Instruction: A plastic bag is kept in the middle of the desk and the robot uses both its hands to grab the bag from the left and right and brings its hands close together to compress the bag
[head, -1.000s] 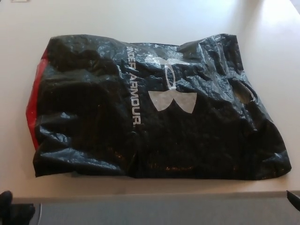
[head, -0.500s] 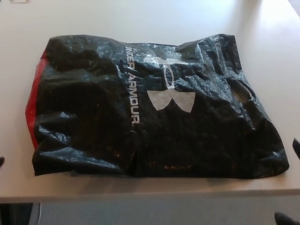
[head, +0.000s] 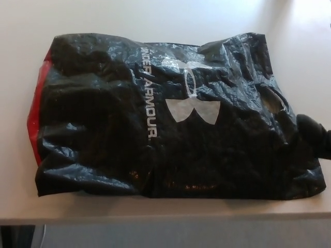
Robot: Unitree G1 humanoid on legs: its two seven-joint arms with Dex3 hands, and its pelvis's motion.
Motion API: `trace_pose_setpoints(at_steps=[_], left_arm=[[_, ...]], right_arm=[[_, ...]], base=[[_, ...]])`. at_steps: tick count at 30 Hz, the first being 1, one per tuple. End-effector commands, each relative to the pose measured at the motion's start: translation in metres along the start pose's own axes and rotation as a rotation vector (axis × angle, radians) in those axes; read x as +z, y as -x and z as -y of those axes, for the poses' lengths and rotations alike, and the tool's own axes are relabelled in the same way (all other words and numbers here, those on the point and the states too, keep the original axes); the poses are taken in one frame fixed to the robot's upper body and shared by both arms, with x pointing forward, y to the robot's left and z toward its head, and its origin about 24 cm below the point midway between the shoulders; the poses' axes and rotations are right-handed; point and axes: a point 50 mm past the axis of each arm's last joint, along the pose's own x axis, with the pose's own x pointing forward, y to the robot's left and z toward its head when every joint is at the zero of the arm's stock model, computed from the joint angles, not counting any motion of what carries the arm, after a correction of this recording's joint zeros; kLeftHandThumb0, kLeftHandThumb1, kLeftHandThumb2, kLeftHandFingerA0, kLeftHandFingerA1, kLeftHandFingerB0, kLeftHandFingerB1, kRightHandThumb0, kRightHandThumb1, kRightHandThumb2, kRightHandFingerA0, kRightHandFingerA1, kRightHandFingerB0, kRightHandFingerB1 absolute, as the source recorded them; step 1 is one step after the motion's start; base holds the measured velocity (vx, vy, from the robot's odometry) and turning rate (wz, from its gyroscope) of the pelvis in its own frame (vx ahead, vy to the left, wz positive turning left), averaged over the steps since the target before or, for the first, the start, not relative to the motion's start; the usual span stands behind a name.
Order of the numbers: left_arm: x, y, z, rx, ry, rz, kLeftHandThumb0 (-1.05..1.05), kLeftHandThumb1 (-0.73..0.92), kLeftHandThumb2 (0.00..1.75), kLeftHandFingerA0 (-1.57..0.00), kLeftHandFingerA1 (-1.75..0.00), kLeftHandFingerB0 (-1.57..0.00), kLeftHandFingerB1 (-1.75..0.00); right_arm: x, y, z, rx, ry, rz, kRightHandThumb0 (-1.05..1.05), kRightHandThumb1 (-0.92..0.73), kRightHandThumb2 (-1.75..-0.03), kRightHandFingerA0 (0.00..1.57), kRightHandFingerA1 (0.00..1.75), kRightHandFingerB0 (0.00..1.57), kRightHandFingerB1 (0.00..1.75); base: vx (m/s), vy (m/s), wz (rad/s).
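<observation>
Bag of crinkled black plastic is lying flat across the middle of the desk, taking up most of the view. It is lying on its side, with white lettering running down the middle and a white logo just beside the lettering. A red strip is showing along the bag's left edge. Near the right edge a cut-out handle hole is gaping, with the pale desk showing through it. The plastic is bulging and creasing in many folds, so something may be filling it, but the bag is opaque and its contents are not showing. Its near edge is sitting close to the front edge of the desk, without hanging over.

Right hand is coming in from the right border and is in the air in front of the bag's right side, not touching it. Only a rounded black part of it is showing against the black plastic, so I cannot tell whether its fingers are spread or closing.

Left hand is not showing anywhere in the view, and the bag's left side is lying free on the desk.
</observation>
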Motion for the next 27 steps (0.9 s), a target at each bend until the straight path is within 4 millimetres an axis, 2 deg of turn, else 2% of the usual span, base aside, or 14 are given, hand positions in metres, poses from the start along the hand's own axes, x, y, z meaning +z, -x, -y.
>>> trace_pose_setpoints(at_steps=[1,5,6,7,8,9,18,19,20,21,24,25,26,27], left_arm=[[-0.037,-0.032,0.008,0.135,-0.174,-0.194,-0.63,0.85,0.64,-0.45,-0.52,-0.39,-0.44],[-0.046,-0.041,0.022,0.171,-0.14,-0.227,-0.64,0.87,0.65,-0.43,-0.51,-0.36,-0.42],[-0.052,-0.042,0.028,0.156,-0.107,-0.285,-0.69,0.71,1.09,-0.33,-0.58,-0.2,-0.49],[-0.058,-0.044,0.034,0.135,-0.08,-0.34,-0.69,0.71,1.09,-0.33,-0.58,-0.2,-0.49],[-0.064,-0.044,0.039,0.09,-0.062,-0.414,-0.69,0.89,0.66,-0.27,-0.44,-0.25,-0.34],[-0.068,-0.043,0.043,0.061,-0.049,-0.464,-0.68,0.9,0.64,-0.22,-0.4,-0.21,-0.31],[-0.11,-0.006,0.075,0.014,-0.01,-0.79,-0.66,0.92,0.71,-0.16,-0.36,-0.21,-0.31],[-0.116,0.0,0.079,0.024,0.014,-0.835,-0.65,0.92,0.71,-0.17,-0.37,-0.21,-0.32],[-0.119,0.003,0.082,0.029,0.038,-0.859,-0.33,0.61,1.16,-0.03,-0.51,0.0,-0.47],[-0.122,0.007,0.086,0.033,0.083,-0.886,-0.33,0.59,1.15,-0.03,-0.51,0.0,-0.47],[-0.123,0.012,0.094,0.03,0.137,-0.92,-0.33,0.59,1.15,-0.03,-0.51,0.0,-0.47],[-0.124,0.013,0.095,0.006,0.127,-0.927,-0.71,0.78,1.13,-0.04,-0.46,-0.12,-0.45],[-0.125,0.013,0.098,-0.026,0.112,-0.939,-0.71,0.92,0.77,-0.12,-0.39,-0.15,-0.3],[-0.125,0.013,0.1,-0.028,0.118,-0.943,-0.71,0.92,0.77,-0.12,-0.39,-0.15,-0.3]], right_arm=[[-0.034,-0.041,0.005,0.049,-0.08,-0.334,-1.02,-0.63,-1.04,0.0,0.1,0.0,0.0],[-0.052,-0.039,-0.002,0.052,-0.072,-0.407,-1.0,-0.63,-1.04,0.0,0.14,0.0,0.0],[-0.06,-0.036,-0.005,0.05,-0.063,-0.439,-1.01,-0.66,-1.07,0.0,0.12,0.0,0.0],[-0.068,-0.034,-0.009,0.051,-0.053,-0.467,-1.01,-0.66,-1.07,0.0,0.12,0.0,0.0],[-0.075,-0.032,-0.011,0.047,-0.046,-0.49,-1.01,-0.68,-1.09,0.0,0.14,0.0,0.0],[-0.08,-0.03,-0.013,0.043,-0.036,-0.507,-1.01,-0.68,-1.1,0.0,0.15,0.0,0.0],[-0.112,-0.021,-0.026,0.035,0.011,-0.635,-0.88,-0.64,-1.1,0.01,0.28,0.01,0.14],[-0.117,-0.02,-0.027,0.036,0.012,-0.666,-0.94,-0.67,-1.09,0.05,0.25,0.05,0.08],[-0.119,-0.019,-0.028,0.033,0.021,-0.68,-0.92,-0.66,-1.08,0.05,0.3,0.06,0.11],[-0.123,-0.017,-0.029,0.028,0.046,-0.695,-1.03,-0.72,-1.11,0.06,0.27,0.09,0.04],[-0.13,-0.009,-0.033,0.023,0.082,-0.729,-0.92,-0.65,-1.08,0.06,0.39,0.08,0.13],[-0.132,-0.007,-0.035,0.026,0.083,-0.738,-0.91,-0.66,-1.07,0.06,0.4,0.06,0.14],[-0.134,-0.003,-0.037,0.031,0.088,-0.748,-0.9,-0.66,-1.06,0.06,0.44,0.06,0.17],[-0.136,0.0,-0.039,0.035,0.096,-0.751,-0.9,-0.66,-1.06,0.06,0.44,0.06,0.17]], base=[[0.0,0.0,0.0],[0.0,0.0,0.0],[0.0,0.0,0.0],[0.0,0.0,0.0],[0.0,0.0,0.0],[0.0,0.0,0.0],[0.0,0.0,0.0],[0.0,0.0,0.0],[0.0,0.0,0.0],[0.0,0.0,0.0],[0.0,0.0,0.0],[0.0,0.0,0.0],[0.0,0.0,0.0],[0.0,0.0,0.0]])
